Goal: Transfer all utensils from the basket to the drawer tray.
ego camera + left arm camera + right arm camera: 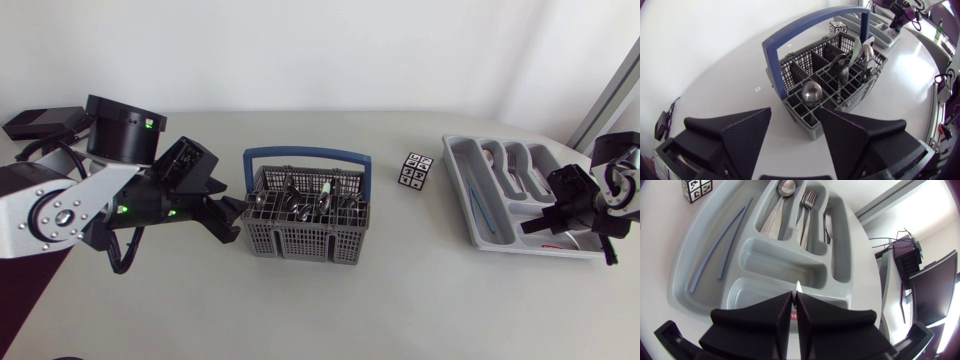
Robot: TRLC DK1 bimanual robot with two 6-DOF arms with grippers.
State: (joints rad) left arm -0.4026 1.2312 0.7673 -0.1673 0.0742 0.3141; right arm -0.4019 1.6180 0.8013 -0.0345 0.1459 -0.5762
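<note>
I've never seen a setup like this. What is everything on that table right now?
basket: one, grey with a blue handle, mid-table.
utensils in basket: several, silvery, one with green on it, standing in the compartments; exact count unclear.
marker cube: one, black and white, between basket and tray.
drawer tray: one, grey, on the table's right side.
utensils in tray: at least three, silvery, in the compartments farthest from the right gripper.
thin sticks: two, blue-grey, in the tray's long side compartment.
left gripper: one, black, open, beside the basket.
right gripper: one, black, shut on a thin white item, above the tray.
</note>
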